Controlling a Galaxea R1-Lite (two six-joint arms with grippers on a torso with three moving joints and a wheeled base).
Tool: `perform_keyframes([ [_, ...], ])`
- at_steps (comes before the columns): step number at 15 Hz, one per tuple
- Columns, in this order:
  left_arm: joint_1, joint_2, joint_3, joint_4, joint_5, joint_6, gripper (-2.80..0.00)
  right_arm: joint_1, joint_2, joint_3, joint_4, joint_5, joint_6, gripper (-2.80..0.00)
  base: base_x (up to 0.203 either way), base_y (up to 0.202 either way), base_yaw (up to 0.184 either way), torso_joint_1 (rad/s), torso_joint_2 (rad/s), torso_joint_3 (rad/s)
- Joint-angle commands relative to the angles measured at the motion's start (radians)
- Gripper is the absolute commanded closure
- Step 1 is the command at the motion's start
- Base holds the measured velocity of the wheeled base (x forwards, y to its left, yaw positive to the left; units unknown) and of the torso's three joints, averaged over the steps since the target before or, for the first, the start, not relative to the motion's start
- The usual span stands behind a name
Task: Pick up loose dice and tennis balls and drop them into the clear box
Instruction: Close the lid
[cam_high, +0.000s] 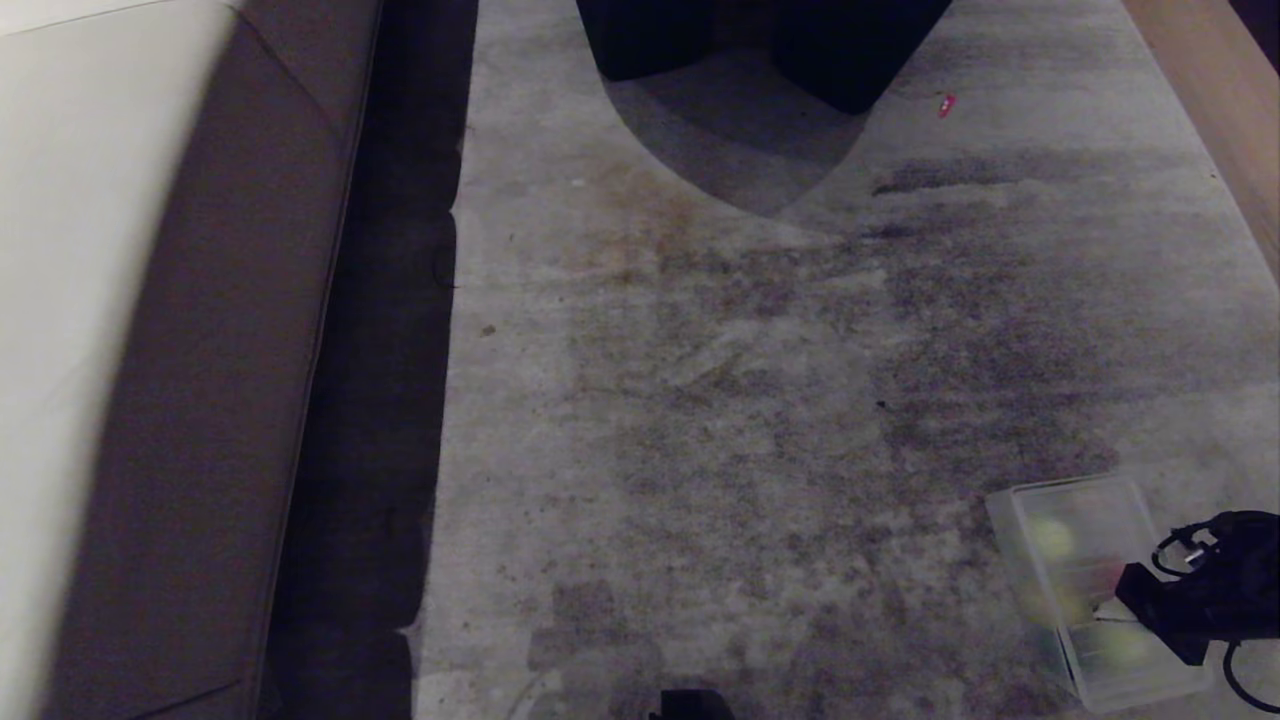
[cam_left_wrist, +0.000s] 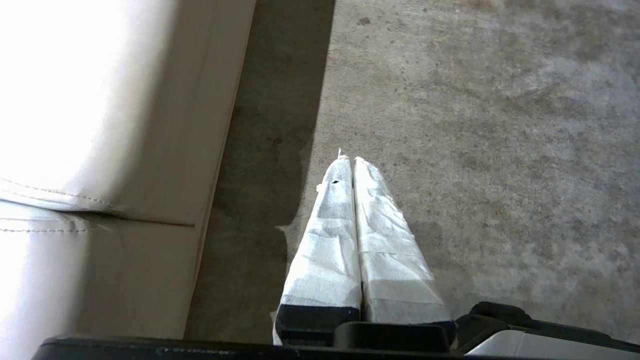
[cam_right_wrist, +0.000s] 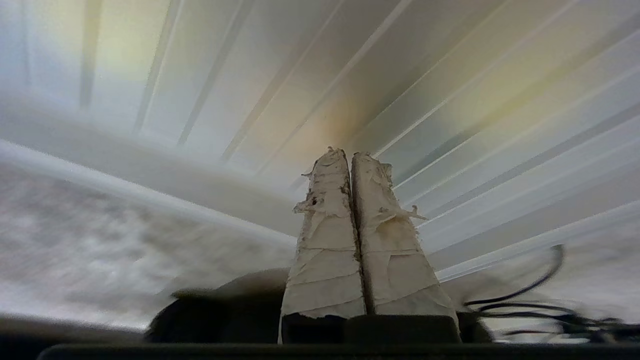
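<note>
From the head view, the translucent clear box (cam_high: 1090, 590) sits near right on mottled grey carpet (cam_high: 720, 400), yellow-green blurs inside, the right gripper (cam_high: 1135, 595) over it. The left gripper (cam_left_wrist: 352, 162) shows taped fingers pressed together, empty, beside a smooth cream sofa (cam_left_wrist: 100, 125). The right wrist view shows frayed taped fingers (cam_right_wrist: 325, 200) together, empty, before ribbed clear plastic (cam_right_wrist: 450, 125).

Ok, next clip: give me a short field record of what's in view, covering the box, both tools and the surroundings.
surface: grey carpet
clear box: on the carpet at the robot's right, blurred yellow-green and reddish shapes inside
right tool: shut, empty, at a ribbed clear surface
left tool: shut, empty, above the carpet beside the sofa
sofa: along the left
loose items: small red bit, too small to identify
</note>
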Motion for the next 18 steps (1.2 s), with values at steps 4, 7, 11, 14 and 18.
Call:
perform_keyframes([
  [4, 0.0, 0.001, 0.002, -0.001, 0.001, -0.001, 0.0, 0.009, -0.004, -0.016, -0.008, -0.02, -0.02, 0.0, 0.0, 0.0, 0.0, 0.0, 0.0, 0.0],
  [7, 0.0, 0.001, 0.002, -0.001, 0.001, -0.001, 0.0, 0.032, -0.009, 0.014, -0.01, -0.02, -0.017, 0.0, 0.0, 0.0, 0.0, 0.0, 0.0, 0.0],
  [11, 0.0, 0.001, 0.002, -0.001, 0.001, -0.001, 0.0, 0.047, 0.017, 0.017, -0.109, -0.025, 0.039, 0.0, 0.0, 0.0, 0.0, 0.0, 0.0, 0.0],
  [14, 0.0, 0.001, 0.002, -0.001, 0.001, -0.001, 0.0, 0.05, 0.037, 0.007, -0.195, -0.026, 0.061, 0.0, 0.0, 0.0, 0.0, 0.0, 0.0, 0.0],
  [18, 0.0, 0.001, 0.0, 0.0, 0.001, -0.001, 0.0, 0.056, 0.021, 0.026, -0.22, -0.019, 0.102, 0.0, 0.0, 0.0, 0.0, 0.0, 0.0, 0.0],
])
